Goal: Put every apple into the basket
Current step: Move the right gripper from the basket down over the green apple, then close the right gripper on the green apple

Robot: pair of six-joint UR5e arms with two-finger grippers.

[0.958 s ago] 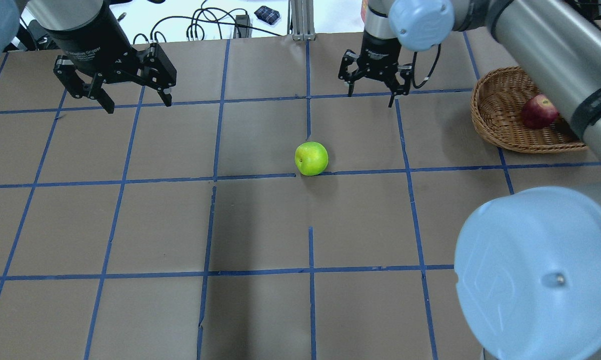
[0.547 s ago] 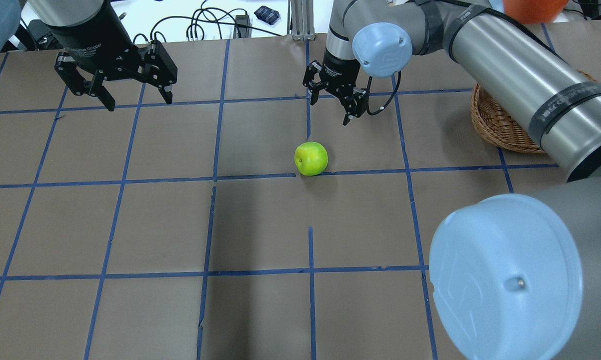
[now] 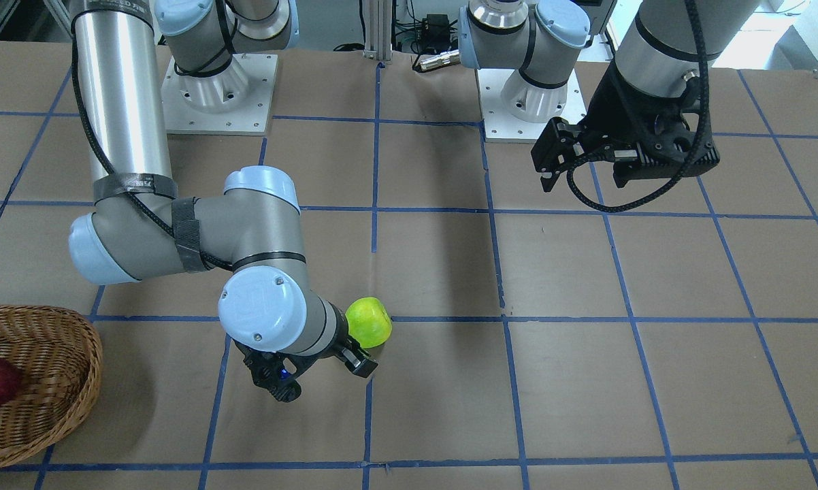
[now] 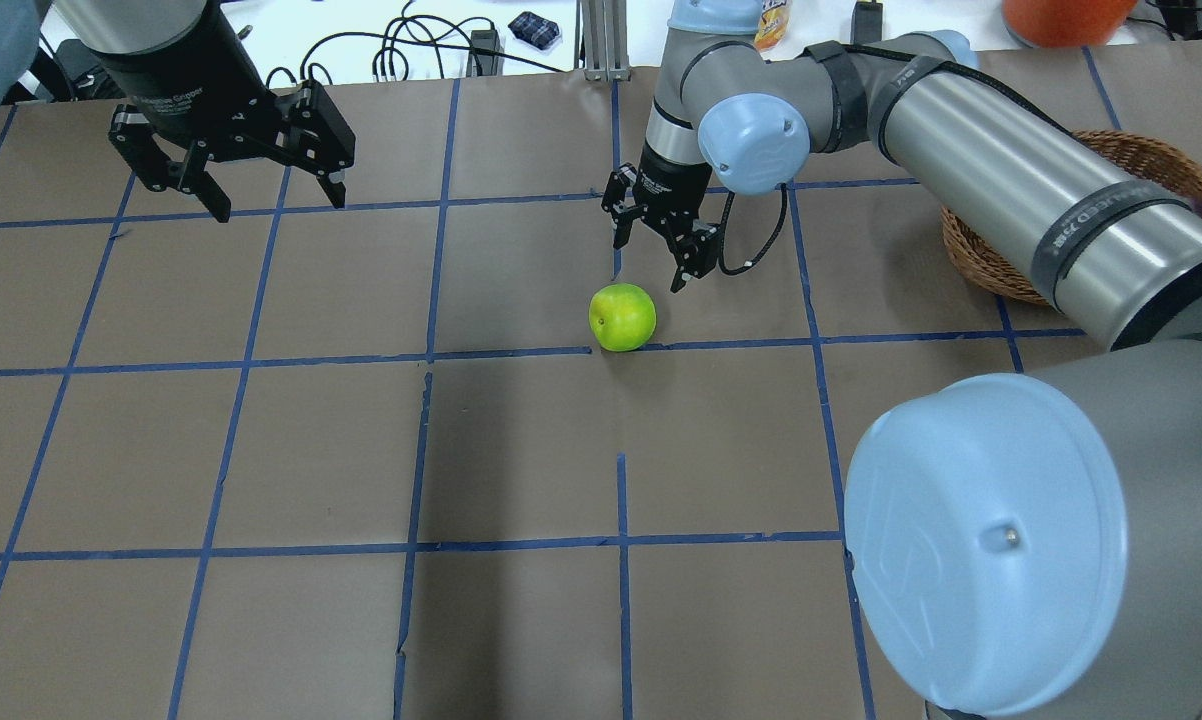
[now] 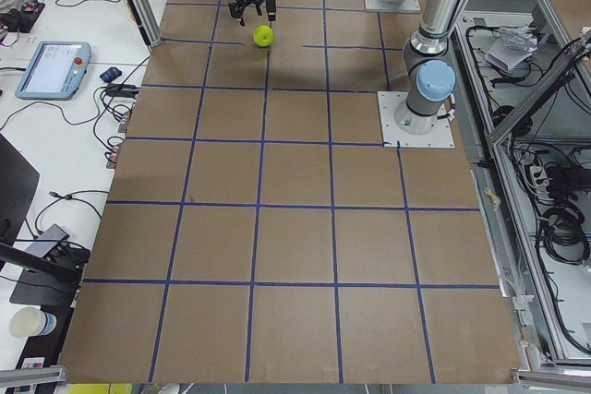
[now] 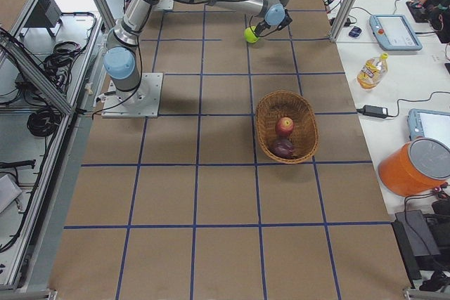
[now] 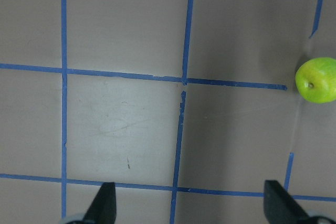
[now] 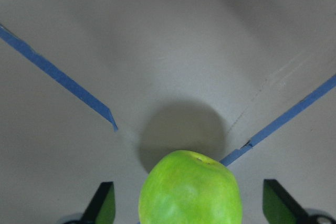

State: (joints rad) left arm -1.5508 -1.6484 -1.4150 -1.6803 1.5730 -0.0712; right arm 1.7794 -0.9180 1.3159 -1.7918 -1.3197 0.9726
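Note:
The lime green apple (image 4: 622, 317) lies on the brown table near its middle and also shows in the front view (image 3: 368, 322). My right gripper (image 4: 648, 262) is open and empty, hovering just above and beyond the apple; the right wrist view shows the apple (image 8: 190, 188) low between its spread fingers. The wicker basket (image 6: 264, 121) at the right holds the red apple (image 6: 284, 126) and the maroon apple (image 6: 283, 148). My left gripper (image 4: 279, 208) is open and empty, high over the far left of the table.
My right arm's forearm (image 4: 1041, 190) crosses over the basket (image 4: 971, 250), and its big elbow joint (image 4: 991, 540) fills the lower right of the overhead view. An orange bucket (image 6: 415, 166) and a bottle (image 6: 370, 70) stand on the side bench.
My right gripper has swung left from beside the basket and come down towards the green apple. The left gripper and the apple have not moved.

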